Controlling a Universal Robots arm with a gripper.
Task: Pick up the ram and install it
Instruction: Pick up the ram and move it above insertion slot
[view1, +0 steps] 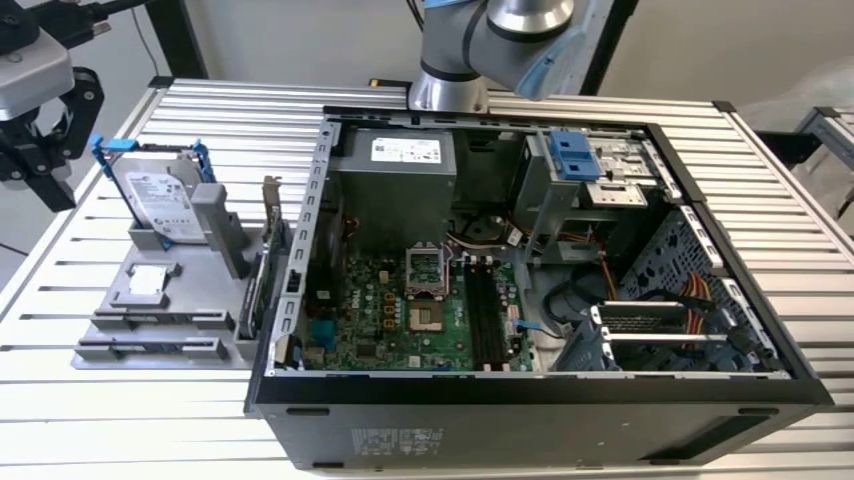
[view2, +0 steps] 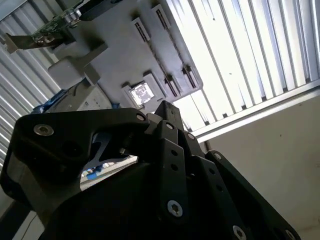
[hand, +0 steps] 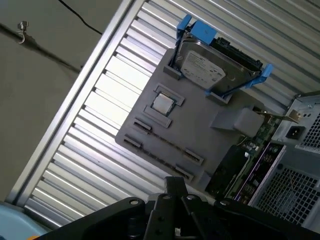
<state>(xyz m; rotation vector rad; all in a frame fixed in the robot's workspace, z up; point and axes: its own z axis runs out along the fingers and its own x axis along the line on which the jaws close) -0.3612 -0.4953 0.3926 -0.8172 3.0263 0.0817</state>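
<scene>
The grey fixture (view1: 174, 265) is a matt, moulded block lying on the ribbed aluminium counter (view1: 200, 420). At one end of it leans the hard drive (view1: 163, 200), a silver box clipped in blue plastic rails. A small shiny square chip (hand: 162, 103) sits in a recess on the fixture's deck, with paired slotted brackets (hand: 192, 156) past it.

Between the fixture and the open black computer case (view1: 534, 420) a green card (hand: 260, 131) stands on edge. Just beside the card is a narrow purplish strip (hand: 251, 175). Whether that strip is the ram I cannot tell.

The black, bolted gripper (hand: 175, 186) hangs on the fixture's side away from the case, well apart from it. Its fingers (hand: 171, 190) are clenched tip against tip.
</scene>
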